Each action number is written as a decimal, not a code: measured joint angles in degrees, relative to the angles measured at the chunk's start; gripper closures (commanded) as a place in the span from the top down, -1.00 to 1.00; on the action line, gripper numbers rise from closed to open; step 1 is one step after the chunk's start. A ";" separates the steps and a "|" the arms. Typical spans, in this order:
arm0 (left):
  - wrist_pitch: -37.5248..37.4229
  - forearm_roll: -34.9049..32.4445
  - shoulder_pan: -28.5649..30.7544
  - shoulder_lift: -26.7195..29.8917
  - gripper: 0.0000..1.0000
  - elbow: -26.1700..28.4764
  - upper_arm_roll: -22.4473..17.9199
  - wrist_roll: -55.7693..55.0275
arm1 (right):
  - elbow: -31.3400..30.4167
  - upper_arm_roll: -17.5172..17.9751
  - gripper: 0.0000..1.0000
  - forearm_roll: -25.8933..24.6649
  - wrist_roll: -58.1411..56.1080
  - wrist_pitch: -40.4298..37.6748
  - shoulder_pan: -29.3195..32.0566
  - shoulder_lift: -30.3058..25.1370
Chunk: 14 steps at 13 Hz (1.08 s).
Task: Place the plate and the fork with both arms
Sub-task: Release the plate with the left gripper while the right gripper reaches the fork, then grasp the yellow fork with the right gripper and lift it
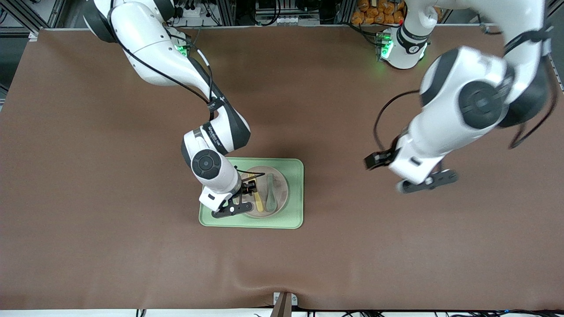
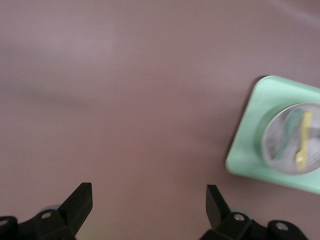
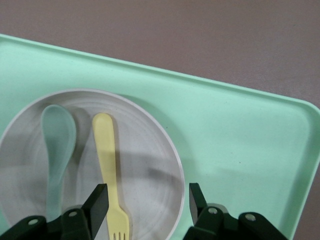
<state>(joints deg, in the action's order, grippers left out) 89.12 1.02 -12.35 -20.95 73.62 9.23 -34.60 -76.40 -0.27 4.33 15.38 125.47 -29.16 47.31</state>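
Note:
The off-white plate sits on a light-green tray at the table's middle. The pale-yellow fork lies in the plate beside a grey-green spoon. My right gripper is open low over the plate's edge toward the right arm's end. In the right wrist view it straddles the plate rim, with the fork beside one finger. My left gripper is open and empty over bare table toward the left arm's end. The left wrist view shows it with the plate and fork farther off.
The spoon also shows in the right wrist view, lying parallel to the fork. The tray surrounds the plate, and it shows in the left wrist view. The brown table mat spreads around the tray.

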 measured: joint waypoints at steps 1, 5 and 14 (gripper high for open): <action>-2.77 -0.01 1.35 1.97 1.00 0.13 -0.02 1.15 | 0.04 0.02 0.25 0.00 0.09 0.58 -0.21 0.52; -4.54 -0.04 7.19 8.65 1.00 3.61 -0.29 13.99 | 0.17 0.02 0.13 -0.06 1.36 2.17 -1.71 2.41; -0.81 -0.04 10.29 18.39 1.00 14.13 -3.78 22.12 | 0.26 0.01 -0.09 -0.19 1.54 2.40 -2.60 2.84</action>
<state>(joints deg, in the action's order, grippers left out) 88.31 0.97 -2.06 -2.56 87.76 5.44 -12.48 -76.13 -0.27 4.14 16.92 127.87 -31.76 50.15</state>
